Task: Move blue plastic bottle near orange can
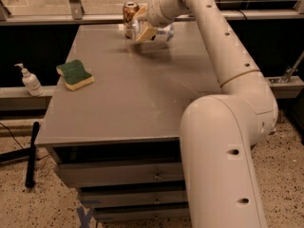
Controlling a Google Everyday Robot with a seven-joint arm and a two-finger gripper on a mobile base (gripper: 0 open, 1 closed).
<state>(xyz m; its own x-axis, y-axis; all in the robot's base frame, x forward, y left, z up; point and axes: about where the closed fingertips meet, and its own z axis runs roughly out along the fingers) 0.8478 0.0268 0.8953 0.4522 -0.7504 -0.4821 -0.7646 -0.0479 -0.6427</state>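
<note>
The orange can [130,11] stands upright at the far edge of the grey table [128,103]. My gripper [142,31] is right next to the can, on its front right side, and is shut on the blue plastic bottle [164,32]. The bottle lies sideways in the fingers, low over the table top. Its clear body sticks out to the right of the gripper, and its other end reaches toward the can's base. The fingers hide the bottle's middle.
A green and yellow sponge [75,74] lies near the table's left edge. A small white pump-dispenser bottle [30,81] stands on a ledge left of the table. Drawers [118,172] sit under the table top. A black stick [31,153] leans at the floor on the left.
</note>
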